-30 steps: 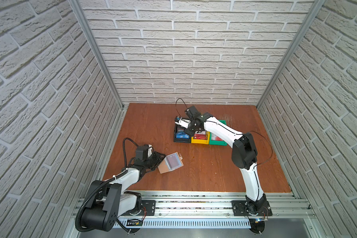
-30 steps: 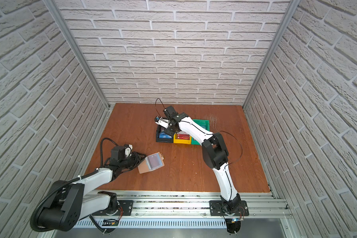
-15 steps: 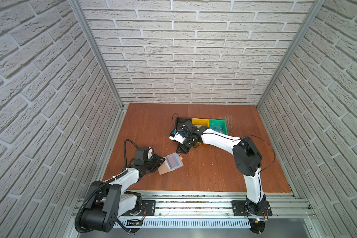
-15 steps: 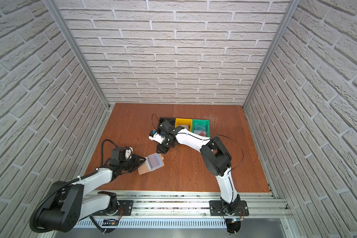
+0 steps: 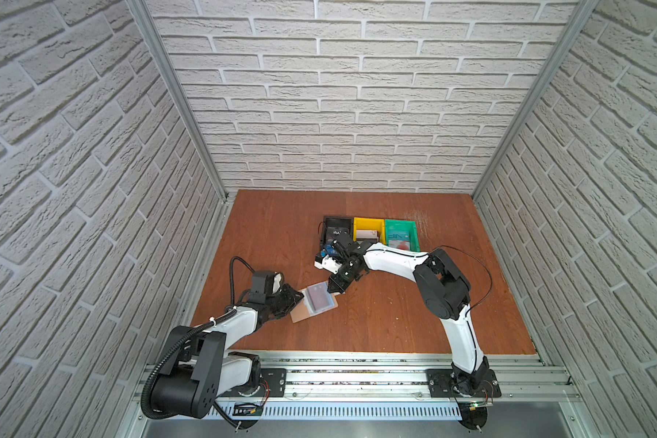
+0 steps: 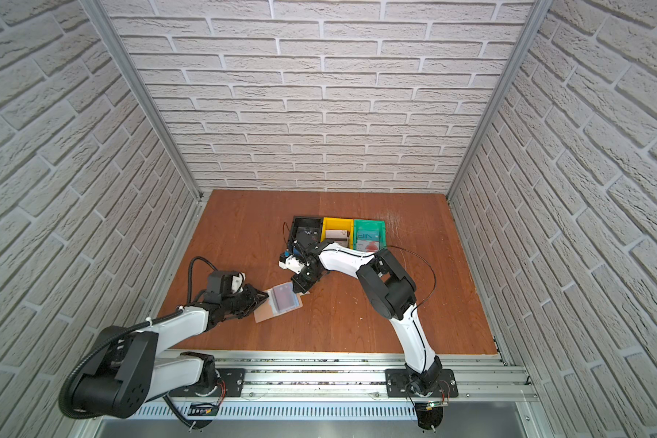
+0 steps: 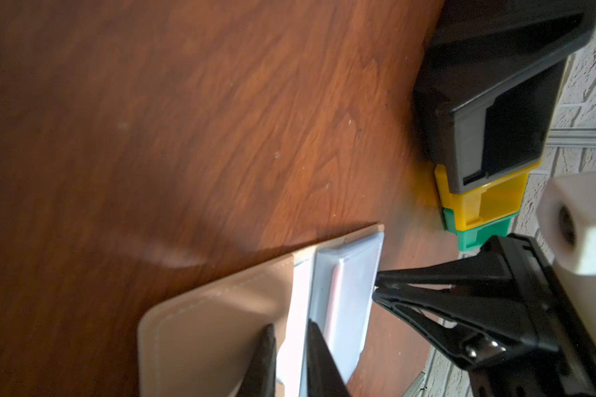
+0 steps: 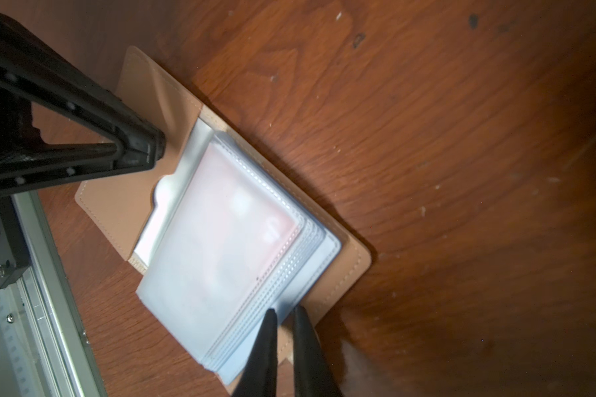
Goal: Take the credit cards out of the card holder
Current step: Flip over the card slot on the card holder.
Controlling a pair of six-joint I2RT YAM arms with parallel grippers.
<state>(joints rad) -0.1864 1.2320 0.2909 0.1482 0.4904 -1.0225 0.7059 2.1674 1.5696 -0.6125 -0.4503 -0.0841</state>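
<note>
WALLS white faux-brick panels ahead of and on both sides of the right gripper | FRAME aluminium corner posts at the wall joints | FLOOR reddish-brown wood-grain board under the gripper | EDGE slotted aluminium rail behind the gripper | LIGHT even, soft shadows

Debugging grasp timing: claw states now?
Left claw: closed on the holder cover.
Right claw: still closing at the sleeves edge; hold cannot be told.

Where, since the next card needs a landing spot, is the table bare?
Bare wood: between the black bin and the left wall; between the green bin and the right wall. Crowded: around the card holder, where left gripper and right gripper meet.
</note>
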